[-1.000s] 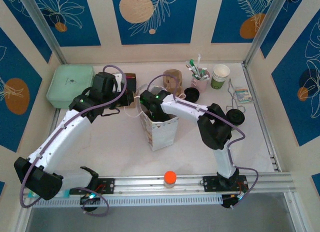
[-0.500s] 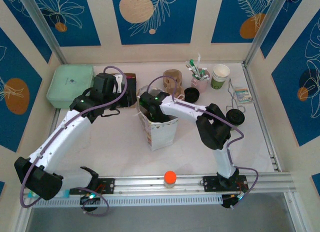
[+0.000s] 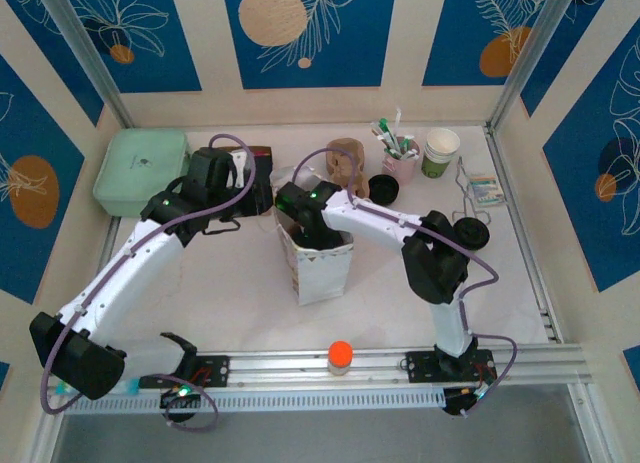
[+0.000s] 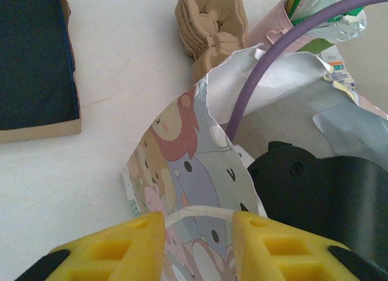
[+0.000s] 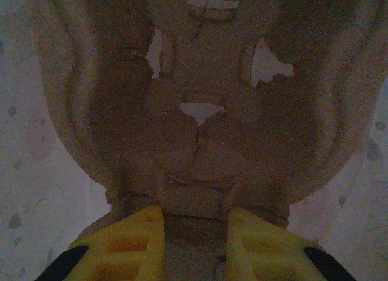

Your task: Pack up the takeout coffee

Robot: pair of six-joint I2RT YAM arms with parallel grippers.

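The right hand (image 5: 194, 217) is down inside the bag (image 3: 325, 268), where the overhead view cuts its fingers off behind the paper rim. The wrist view there is dim: two yellow fingers clamp a tab of one brown pulp carrier (image 5: 194, 129), which fills the gap between them, with pale speckled surfaces on either side.

The left hand (image 4: 199, 223) sits at the bag's left rim. Its two fingers stand apart with the printed paper and a white handle loop between them. I cannot tell whether they press the paper. A purple cable (image 4: 260, 68) and the black body of the right arm (image 4: 327, 196) hide most of the bag's mouth.

The coffee (image 3: 383, 190) stands on the desk (image 3: 220, 283), just behind and right of the bag and in front of one pink cup (image 3: 401, 167) of pens. From above only its round black lid is plain to see; the cup under it is hard to make out.

Behind the bag is one carrier stack (image 3: 347, 161), and its layers are too fine to count. Right of the pink cup stand the lidless cups (image 3: 440, 151) — nested, number unclear.

Also on the desk are one green box (image 3: 140, 170) at far left, one dark tray (image 4: 33, 56) cut off by the frame edge, and one wire rack (image 3: 478, 198) at right. One orange-capped item (image 3: 340, 356) sits at the near rail, too small to identify.
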